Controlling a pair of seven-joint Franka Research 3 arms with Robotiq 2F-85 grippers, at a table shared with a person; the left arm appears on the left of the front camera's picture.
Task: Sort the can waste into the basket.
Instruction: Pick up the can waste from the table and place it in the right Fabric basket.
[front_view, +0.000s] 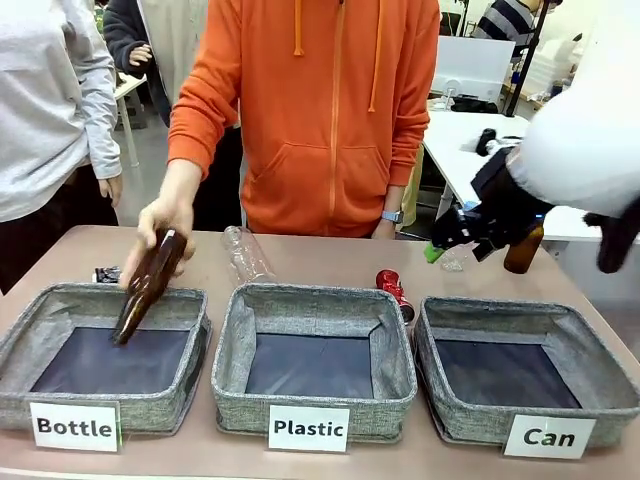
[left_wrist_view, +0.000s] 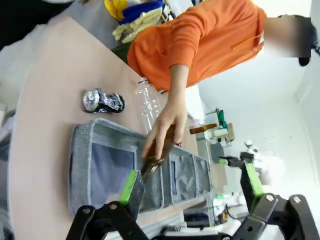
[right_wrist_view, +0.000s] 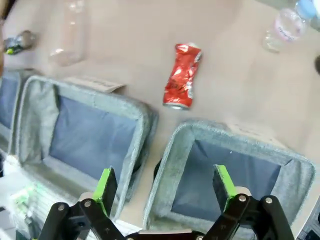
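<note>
Above the right side of the table (front_view: 320, 262), my right gripper (right_wrist_view: 165, 187) hangs with its jaws spread wide and nothing between them, looking down on the Can basket (right_wrist_view: 200, 132); the red can (right_wrist_view: 182, 75) lies crushed on the tabletop just behind the gap between that basket and the Plastic basket (right_wrist_view: 145, 117), well apart from my fingers; my left gripper (left_wrist_view: 192, 185) is likewise parted and empty, held high over the other end; the silver-and-black can (left_wrist_view: 102, 101) rests on the table just beyond the far corner of the Bottle basket (front_view: 20, 335), near a clear bottle (left_wrist_view: 148, 102); a person's hand (front_view: 165, 222) holds a brown bottle (front_view: 148, 288) tilted into the Bottle basket.
</note>
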